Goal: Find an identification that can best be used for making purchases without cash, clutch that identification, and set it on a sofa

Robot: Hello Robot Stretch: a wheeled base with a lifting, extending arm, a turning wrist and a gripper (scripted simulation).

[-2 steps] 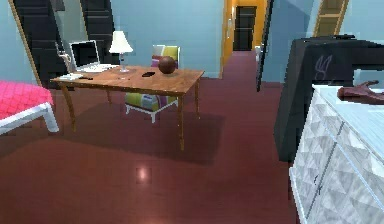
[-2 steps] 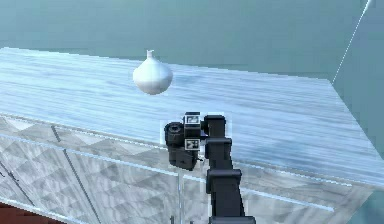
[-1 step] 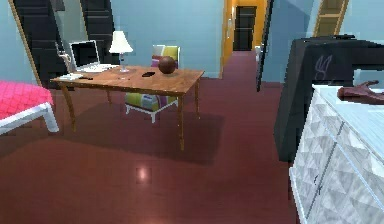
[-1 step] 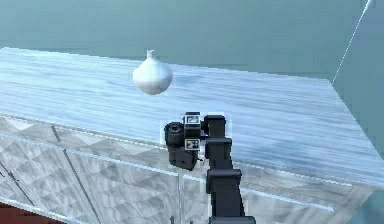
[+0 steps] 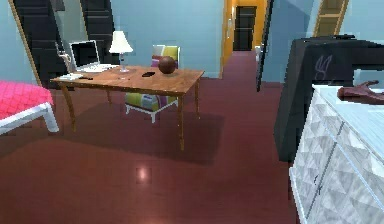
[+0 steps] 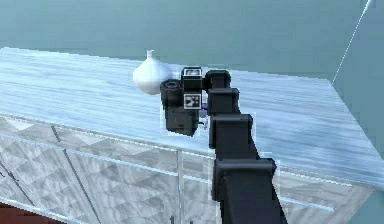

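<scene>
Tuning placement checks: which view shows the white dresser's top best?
Arm side view: the top of the white dresser spans the picture, with a white vase standing on it. Forward view gives its panelled front and a sliver of top at the right.

The arm [image 6: 236,150] reaches out in dark segments, two white marker squares [image 6: 190,100] at its far end, the gripper [image 6: 175,107] just left of them. Whether it holds anything cannot be told.

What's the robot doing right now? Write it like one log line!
arm: stretched over white dresser top | gripper: near white vase | holding: cannot tell | ahead: wooden desk with laptop, lamp
</scene>
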